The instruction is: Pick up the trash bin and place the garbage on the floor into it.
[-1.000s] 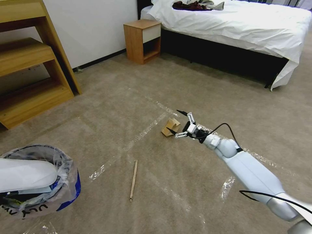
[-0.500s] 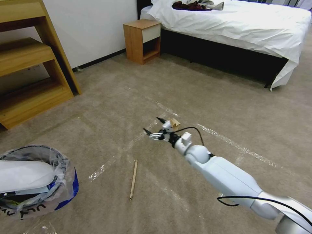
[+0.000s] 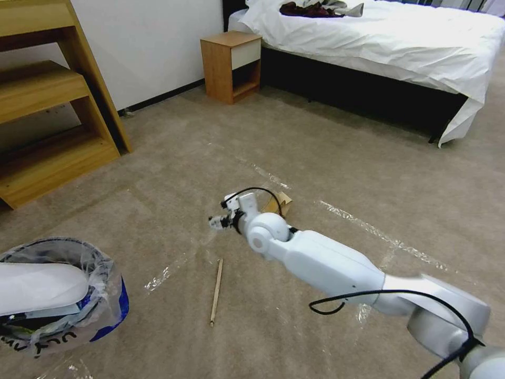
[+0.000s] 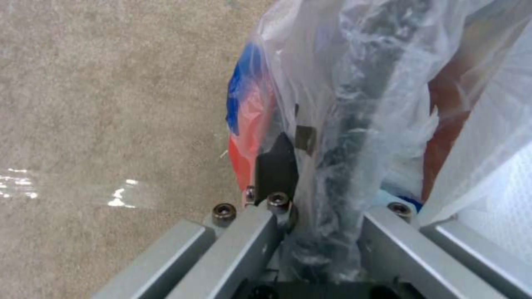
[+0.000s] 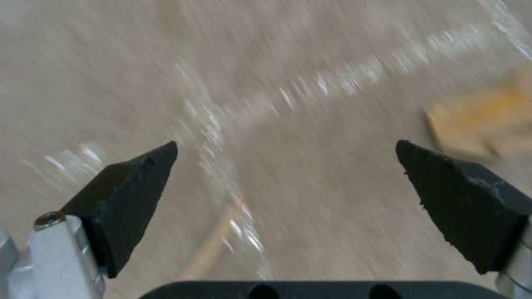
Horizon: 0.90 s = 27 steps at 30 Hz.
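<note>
A: What is sitting at the lower left of the head view?
B: The trash bin point(image 3: 79, 295); the left claw point(image 4: 316, 207) is gripping its bagged rim.

A: And toward centre?
B: The wooden stick point(image 3: 216, 292) is lying on the floor point(image 3: 158, 173). Above it, the right claw point(image 5: 285, 199) is hovering spread wide, with the brown cardboard point(image 3: 281, 202) just beside.
</note>
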### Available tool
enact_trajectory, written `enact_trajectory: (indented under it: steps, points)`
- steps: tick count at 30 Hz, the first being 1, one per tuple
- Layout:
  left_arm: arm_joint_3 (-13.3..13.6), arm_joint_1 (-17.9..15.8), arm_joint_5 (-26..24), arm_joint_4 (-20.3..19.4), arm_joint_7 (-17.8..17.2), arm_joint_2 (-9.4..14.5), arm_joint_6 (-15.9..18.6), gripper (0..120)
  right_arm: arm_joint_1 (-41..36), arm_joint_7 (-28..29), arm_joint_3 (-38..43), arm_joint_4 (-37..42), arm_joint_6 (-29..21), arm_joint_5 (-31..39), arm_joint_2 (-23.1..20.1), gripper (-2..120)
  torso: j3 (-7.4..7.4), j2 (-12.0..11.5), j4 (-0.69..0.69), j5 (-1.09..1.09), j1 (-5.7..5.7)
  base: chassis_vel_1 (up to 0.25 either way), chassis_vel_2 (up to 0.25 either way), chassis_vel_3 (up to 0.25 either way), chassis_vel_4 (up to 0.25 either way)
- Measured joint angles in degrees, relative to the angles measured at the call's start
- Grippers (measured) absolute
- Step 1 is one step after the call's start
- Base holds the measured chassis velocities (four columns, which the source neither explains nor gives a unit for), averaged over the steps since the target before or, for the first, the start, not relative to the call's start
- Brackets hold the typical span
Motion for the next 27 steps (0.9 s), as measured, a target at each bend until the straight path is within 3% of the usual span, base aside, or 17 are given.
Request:
enact_trajectory:
  steps: [5,7,10,13,27]
  points:
    - [0.4,-0.1,0.5,0.0,0.0,-0.2,-0.1,0,0.7,8.2,-3.4,-1.1,-2.6,3.1,1.6,100,0.0,0.0,0.0,0.01,0.0,0.0,0.0,0.0,0.0]
    - [0.6,-0.2,0.6,0.1,0.0,-0.3,-0.1,0,0.6,14.4,-4.1,-1.2,-4.6,8.5,2.7,100,0.0,0.0,0.0,0.01,0.0,0.0,0.0,0.0,0.0]
    - [0.7,-0.3,0.6,0.1,0.0,-0.3,-0.2,0,0.3,17.0,-4.1,-1.1,-5.1,11.8,3.3,100,0.0,0.0,0.0,0.01,0.0,0.0,0.0,0.0,0.0]
    - [1.2,-0.6,1.0,0.5,0.0,-0.3,-0.2,0,-1.2,23.6,-3.0,-1.3,-5.6,21.0,5.7,100,0.0,0.0,0.0,0.01,0.0,0.0,0.0,0.0,0.0]
    - [2.1,-0.9,1.6,0.9,0.3,-0.5,-0.3,0,-4.7,28.9,-3.1,-6.2,-4.9,22.4,9.2,100,0.0,0.0,0.0,0.01,0.0,0.0,0.0,0.0,0.0]
